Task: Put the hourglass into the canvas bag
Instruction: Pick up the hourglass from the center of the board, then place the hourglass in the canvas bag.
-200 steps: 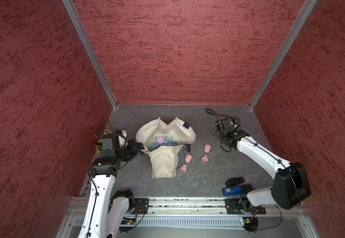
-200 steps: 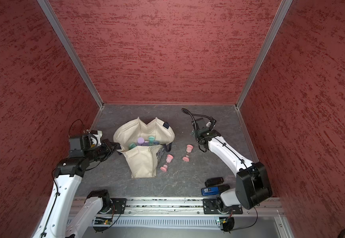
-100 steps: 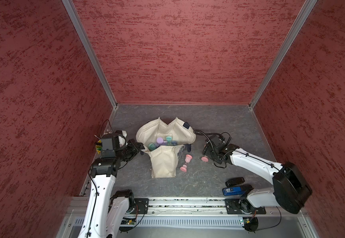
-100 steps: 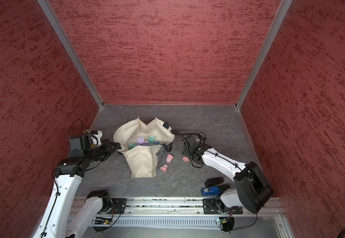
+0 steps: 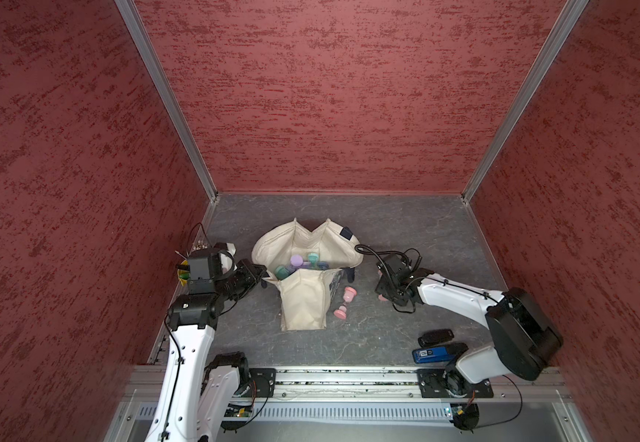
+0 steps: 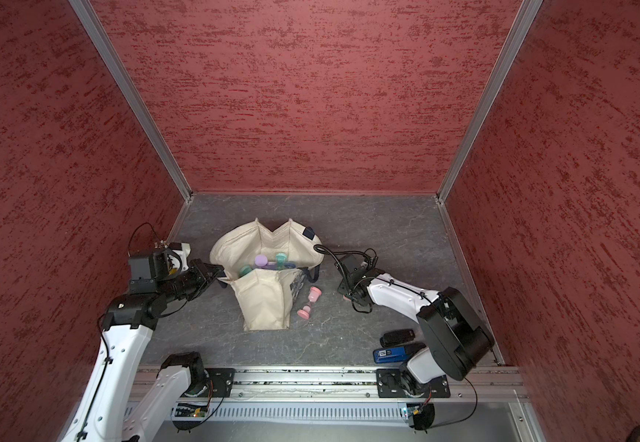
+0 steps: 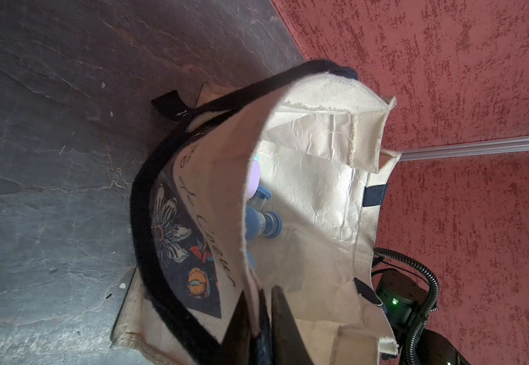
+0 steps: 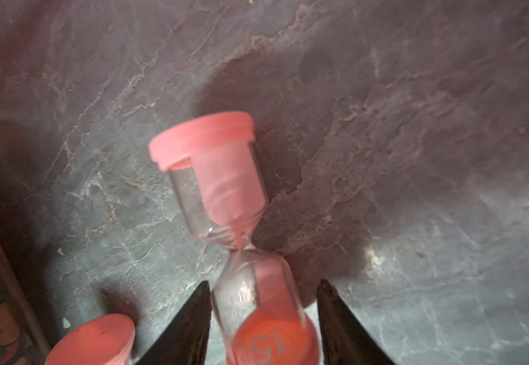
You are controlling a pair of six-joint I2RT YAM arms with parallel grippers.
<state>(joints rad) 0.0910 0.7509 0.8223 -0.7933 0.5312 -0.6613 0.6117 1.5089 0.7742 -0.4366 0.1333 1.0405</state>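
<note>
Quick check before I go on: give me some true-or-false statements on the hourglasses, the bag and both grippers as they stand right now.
1. The right gripper has a finger on either side of a pink hourglass lying on the table. True.
2. The canvas bag is empty. False: purple, teal and blue hourglasses lie inside.
3. A second pink hourglass lies on the table beside the bag. True.
4. The left gripper holds an hourglass. False: it is at the bag's rim.
5. The blue device is inside the bag. False: it lies on the table near the right arm's base.
</note>
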